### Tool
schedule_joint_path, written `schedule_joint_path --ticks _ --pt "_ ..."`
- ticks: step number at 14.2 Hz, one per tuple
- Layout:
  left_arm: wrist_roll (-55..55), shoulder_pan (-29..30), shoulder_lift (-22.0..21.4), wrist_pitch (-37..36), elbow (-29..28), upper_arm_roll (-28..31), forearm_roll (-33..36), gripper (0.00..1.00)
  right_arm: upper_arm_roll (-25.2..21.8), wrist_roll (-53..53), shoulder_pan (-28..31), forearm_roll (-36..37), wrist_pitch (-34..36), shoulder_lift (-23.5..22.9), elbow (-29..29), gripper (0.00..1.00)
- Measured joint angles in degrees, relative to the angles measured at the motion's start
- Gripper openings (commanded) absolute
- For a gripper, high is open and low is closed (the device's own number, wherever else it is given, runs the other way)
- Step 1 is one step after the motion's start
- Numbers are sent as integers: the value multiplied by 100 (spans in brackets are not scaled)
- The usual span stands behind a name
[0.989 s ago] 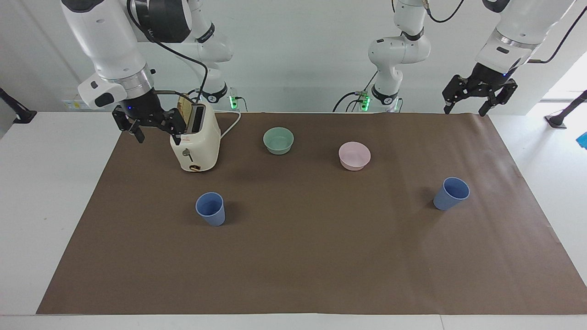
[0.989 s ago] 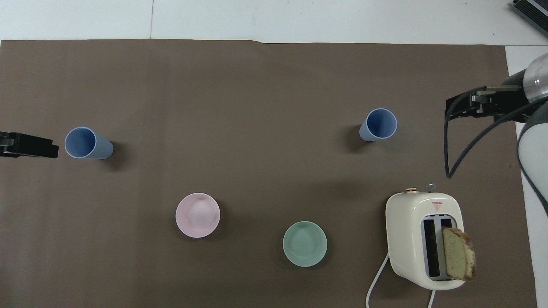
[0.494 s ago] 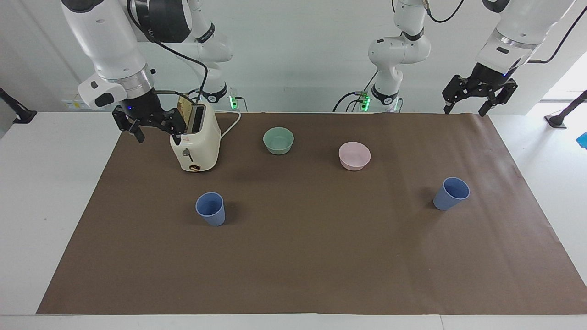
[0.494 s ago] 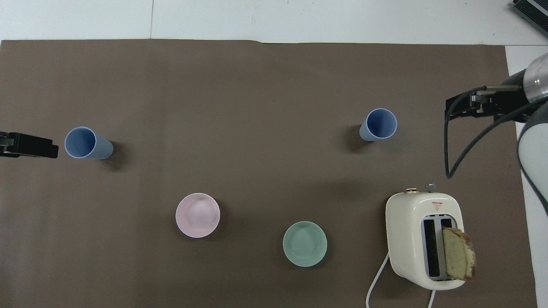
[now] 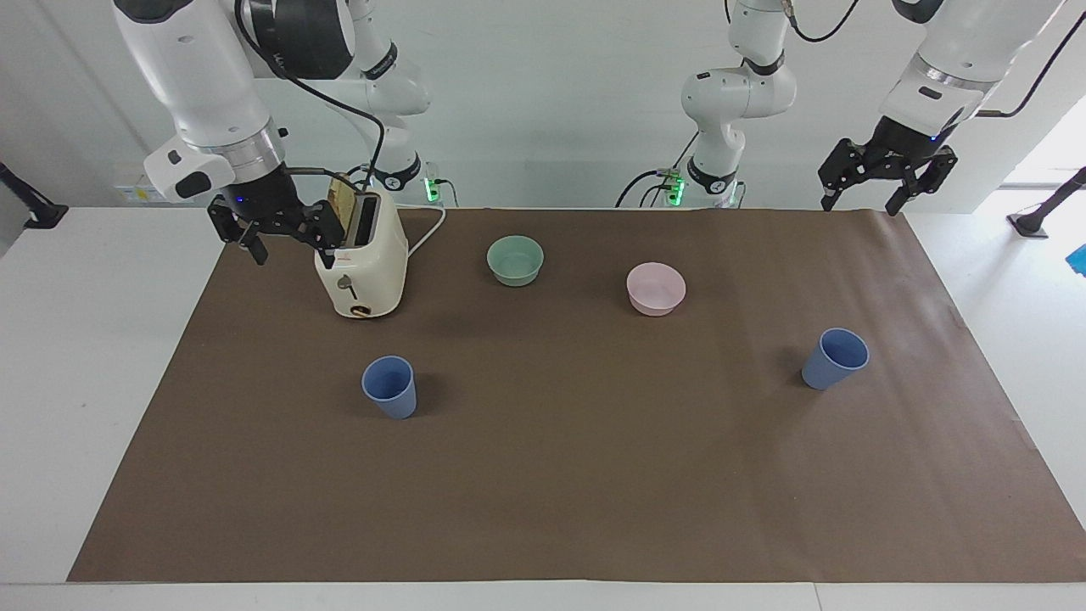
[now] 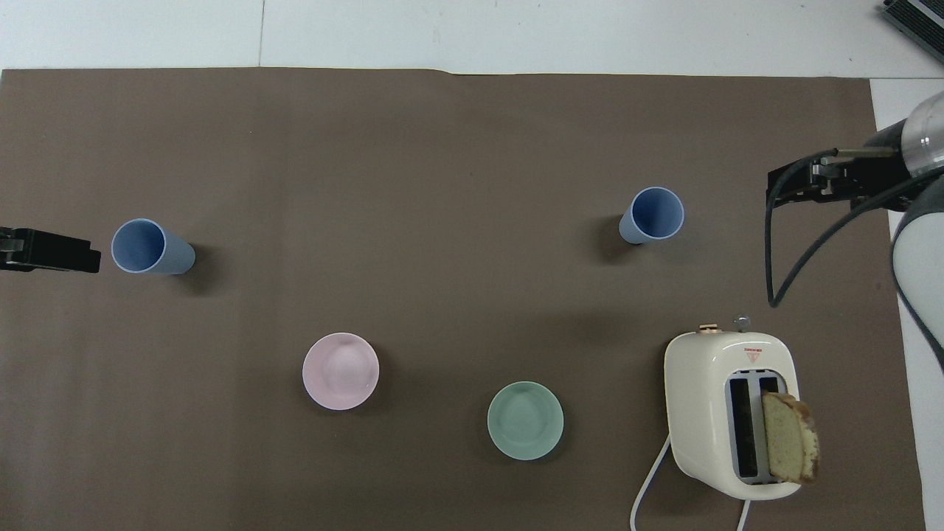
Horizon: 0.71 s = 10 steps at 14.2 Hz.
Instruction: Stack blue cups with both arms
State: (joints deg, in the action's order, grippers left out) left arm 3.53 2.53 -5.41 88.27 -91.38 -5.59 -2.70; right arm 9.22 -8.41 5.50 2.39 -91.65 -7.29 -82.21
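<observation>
Two cups (image 5: pixel 389 387) (image 5: pixel 835 359) apart at either end, two bowls (image 5: pixel 515 260) (image 5: pixel 656 288) nearer the robots, toaster (image 5: pixel 361 263) beside them

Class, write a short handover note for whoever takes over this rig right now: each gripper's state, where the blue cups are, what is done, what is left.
Left gripper: open, empty, raised over the mat's side at the left arm's end.
Right gripper: open, empty, raised beside the toaster, touching nothing.
Blue cups: both upright on the brown mat, well apart. One at the left arm's end, the other at the right arm's end, farther from the robots than the toaster.
Done: nothing; neither cup is gripped.
Left: each arm picks up its nearer cup, then one cup goes inside the other.
</observation>
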Motion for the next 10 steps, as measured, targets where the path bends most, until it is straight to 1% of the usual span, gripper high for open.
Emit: schedule_joint_path --ticks 5,10 --pt "0 14 0 0 0 14 0 100 0 0 0 0 0 0 0 100" --pt "0 173 23 15 -49 44 4 100 0 0 0 0 0 0 0 100"
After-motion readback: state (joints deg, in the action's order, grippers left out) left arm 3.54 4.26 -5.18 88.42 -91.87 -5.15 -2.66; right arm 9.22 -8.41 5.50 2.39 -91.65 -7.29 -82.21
